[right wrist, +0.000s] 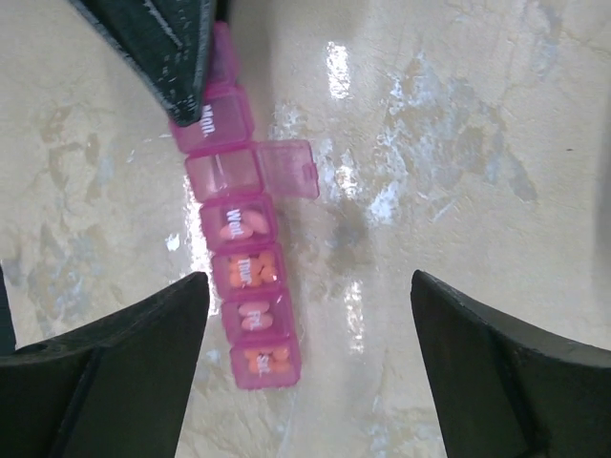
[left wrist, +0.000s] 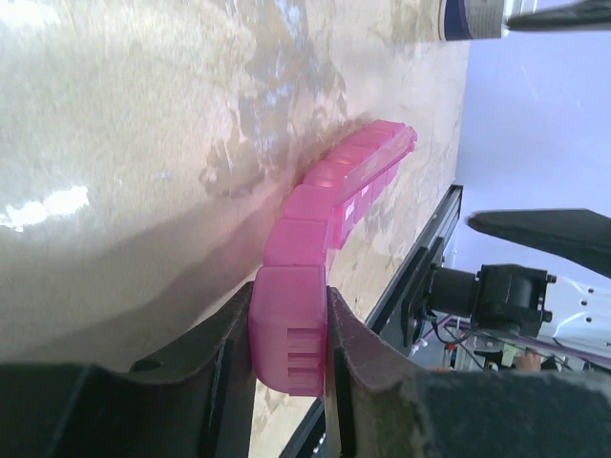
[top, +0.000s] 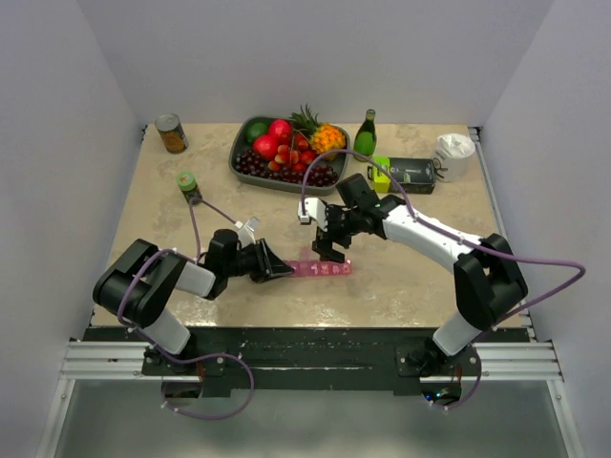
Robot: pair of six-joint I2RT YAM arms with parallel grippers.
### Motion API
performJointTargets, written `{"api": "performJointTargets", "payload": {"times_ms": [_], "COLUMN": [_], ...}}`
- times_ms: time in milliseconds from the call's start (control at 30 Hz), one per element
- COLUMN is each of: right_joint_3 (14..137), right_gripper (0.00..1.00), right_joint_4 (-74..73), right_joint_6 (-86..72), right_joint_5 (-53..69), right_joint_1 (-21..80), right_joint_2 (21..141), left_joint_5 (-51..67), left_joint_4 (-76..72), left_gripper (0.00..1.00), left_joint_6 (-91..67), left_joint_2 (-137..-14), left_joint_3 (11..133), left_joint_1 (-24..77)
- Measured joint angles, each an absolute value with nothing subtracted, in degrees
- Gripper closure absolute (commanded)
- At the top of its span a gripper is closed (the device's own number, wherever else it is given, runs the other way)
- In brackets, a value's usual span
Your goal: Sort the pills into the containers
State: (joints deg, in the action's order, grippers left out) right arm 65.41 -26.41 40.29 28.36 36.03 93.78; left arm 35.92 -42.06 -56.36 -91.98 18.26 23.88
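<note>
Pink plastic is running through the middle of the left wrist view. The pill strip [left wrist: 320,239] is lying flat on the table [left wrist: 115,143]. The left gripper [left wrist: 289,305] is squeezing its near end tight from both sides, so the strip is not free to slide.

In the right wrist view, the right gripper [right wrist: 305,291] is hanging above the strip with its fingers spread wide and nothing between them. Orange pills [right wrist: 254,270] are showing in four of the containers [right wrist: 250,315]. One open container [right wrist: 222,175] is looking empty, with its lid [right wrist: 289,169] flipped out to the side. I am guessing this one is waiting for the next pill. To do that well, the right gripper should be coming straight over the open box and going low before letting go, so the pill is not bouncing out. The left one should be holding steady.

In the top view, the strip is sitting near the front edge, between the two arms. The table is looking like shiny tan stone, with bright spots of light on it. A fruit tray [top: 235,162], a can [top: 171,133] and a green bottle [top: 366,134] are sitting far back. Plain white walls [top: 305,57] are closing in three sides.
</note>
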Motion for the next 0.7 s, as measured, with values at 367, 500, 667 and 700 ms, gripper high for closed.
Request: {"api": "performJointTargets", "payload": {"times_ms": [367,500,667,700], "right_joint_3": [66.9,67.6,67.8,67.8], "right_gripper": [0.06,0.04,0.04,0.03], "right_joint_4": [-36.2,-38.9,-40.7,-41.1], "right_joint_6": [44.9,45.4,45.5,45.5], "right_joint_5": [29.7,29.6,29.6,29.6], "right_joint_1": [29.3,27.1,23.8,22.8], "right_joint_2": [85.7,81.9,77.0,76.1], "left_joint_5": [33.1,29.6,24.2,23.4], "left_joint_4": [-38.1,-32.2,-23.2,-21.7], "left_gripper": [0.26,0.21,0.21,0.21], "left_joint_6": [-54.2,-51.7,-48.5,-48.0], "left_joint_2": [-91.3,-86.5,-77.9,-76.4], "left_joint_3": [21.4,21.3,20.7,20.7], "left_joint_1": [20.8,18.6,17.1,17.1]}}
